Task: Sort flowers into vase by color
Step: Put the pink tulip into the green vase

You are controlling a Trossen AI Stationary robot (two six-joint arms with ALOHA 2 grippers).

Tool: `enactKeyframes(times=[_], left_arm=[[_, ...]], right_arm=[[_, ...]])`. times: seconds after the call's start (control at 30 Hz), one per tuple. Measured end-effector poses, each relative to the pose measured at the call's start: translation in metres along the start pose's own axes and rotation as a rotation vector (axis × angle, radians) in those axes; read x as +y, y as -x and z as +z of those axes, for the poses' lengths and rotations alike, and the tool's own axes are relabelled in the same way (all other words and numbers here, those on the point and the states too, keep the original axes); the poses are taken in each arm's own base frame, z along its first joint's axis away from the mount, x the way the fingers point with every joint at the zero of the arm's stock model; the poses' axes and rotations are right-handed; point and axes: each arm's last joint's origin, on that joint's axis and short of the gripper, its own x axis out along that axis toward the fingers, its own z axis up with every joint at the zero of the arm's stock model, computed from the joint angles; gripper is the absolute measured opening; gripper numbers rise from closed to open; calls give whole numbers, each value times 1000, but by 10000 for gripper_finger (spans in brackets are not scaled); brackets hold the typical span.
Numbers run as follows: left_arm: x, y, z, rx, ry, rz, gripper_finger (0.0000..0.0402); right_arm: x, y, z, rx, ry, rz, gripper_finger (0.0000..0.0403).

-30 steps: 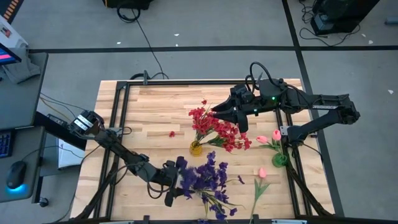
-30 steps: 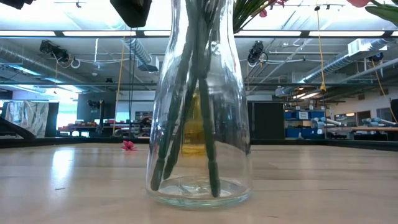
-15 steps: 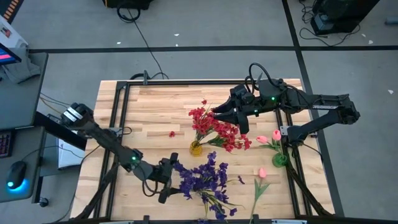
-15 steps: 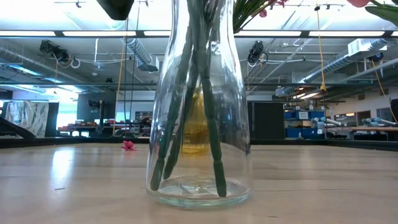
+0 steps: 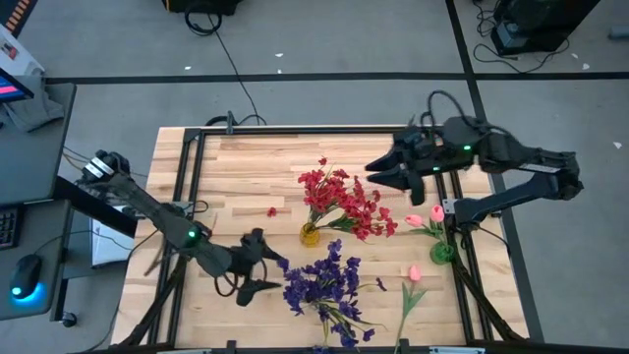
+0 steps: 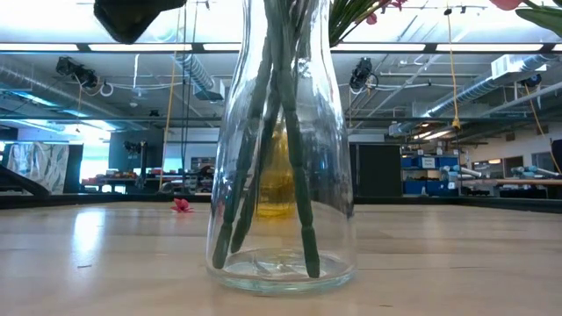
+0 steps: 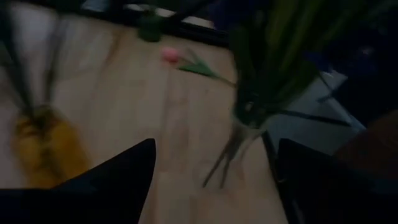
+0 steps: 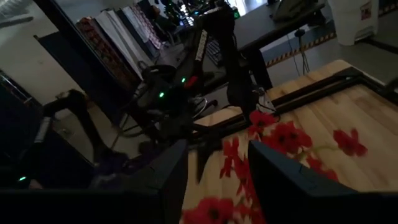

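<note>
Since a second ago the left gripper has backed away from the purple flowers and now sits just beside them with its jaws spread wide and nothing between them, while the right gripper has drawn back from the red flowers toward the far right of the tabletop, jaws parted a little and empty (the wrist view shows only red blooms past the fingers). The purple sprigs stand in the clear glass vase near the front edge. The red sprigs fill a yellow vase at the middle. Two pink tulips lean from a green vase; another pink tulip lies flat nearby
</note>
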Motion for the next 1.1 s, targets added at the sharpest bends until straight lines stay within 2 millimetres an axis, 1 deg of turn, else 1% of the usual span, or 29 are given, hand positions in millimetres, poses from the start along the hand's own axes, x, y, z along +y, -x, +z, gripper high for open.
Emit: enactKeyframes(times=[0.1,0.23,0.3,0.4,0.63,0.83,0.97,1.1], left_arm=[[7,14,5,-2,47,74,338],[13,29,10,-16,80,127,335],[15,33,12,-29,81,148,335],[17,35,11,-31,70,183,335],[19,34,7,3,63,208,335],[23,35,0,55,112,251,335],[27,37,-5,101,131,290,335],[30,38,-9,134,155,323,335]], right_arm=[[4,21,-1,3,-39,6,177],[16,44,-6,18,-64,61,177],[22,52,-9,34,-80,105,177],[33,59,-15,73,-111,178,177],[60,61,-32,222,-187,342,177],[87,57,-53,416,-292,454,174],[103,54,-68,530,-324,478,166],[116,55,-87,664,-360,457,155]])
